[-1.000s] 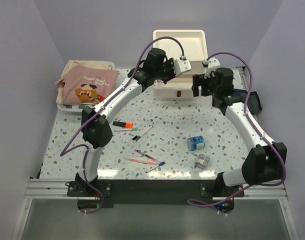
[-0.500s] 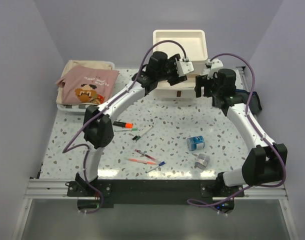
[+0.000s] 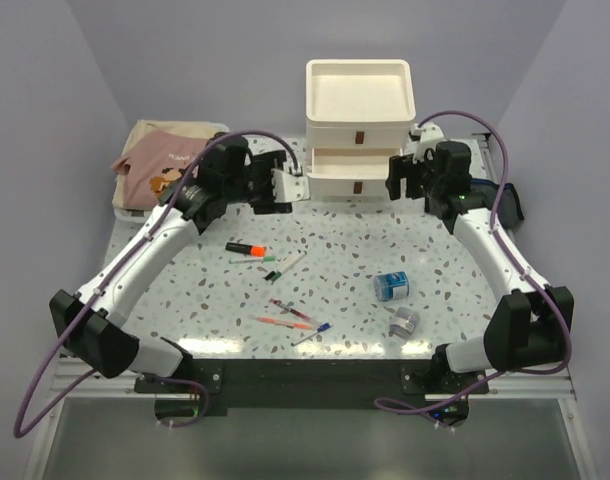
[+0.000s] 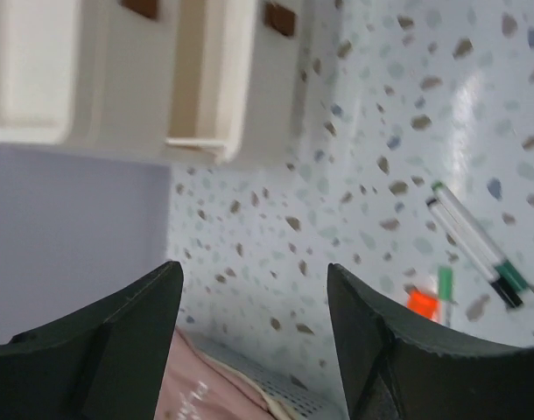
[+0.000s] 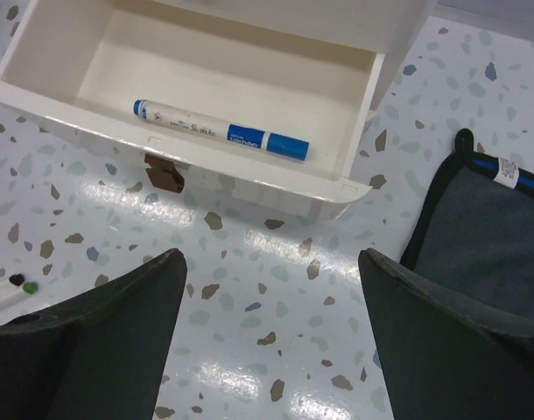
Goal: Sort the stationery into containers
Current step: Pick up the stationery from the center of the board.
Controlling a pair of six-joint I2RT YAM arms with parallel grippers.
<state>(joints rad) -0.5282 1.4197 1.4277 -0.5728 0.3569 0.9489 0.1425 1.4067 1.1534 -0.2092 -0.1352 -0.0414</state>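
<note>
The cream drawer unit [image 3: 357, 110] stands at the back of the table. In the right wrist view one drawer [image 5: 92, 61] is pulled out, with a blue marker [image 5: 221, 131] lying inside. My right gripper [image 3: 397, 178] [image 5: 269, 255] hangs open and empty just in front of that drawer. My left gripper [image 3: 288, 187] [image 4: 254, 271] is open and empty, left of the unit. Loose on the table lie an orange marker [image 3: 245, 247] [image 4: 422, 302], green and black markers [image 3: 285, 266] [image 4: 477, 245], thin pens [image 3: 290, 315], a blue roll [image 3: 390, 286] and a grey roll [image 3: 405, 321]. The navy pouch [image 3: 507, 205] [image 5: 486, 227] lies at the right.
A pink printed cloth [image 3: 175, 170] [image 4: 206, 385] lies on a pale perforated tray [image 3: 133, 215] at the back left, just beside my left arm. The drawer's brown handle [image 5: 165, 173] faces the table's middle. Purple cables loop above both arms.
My left arm has swung away from the drawer unit, down and to the left, and its jaws have opened. The right gripper has hardly moved.
</note>
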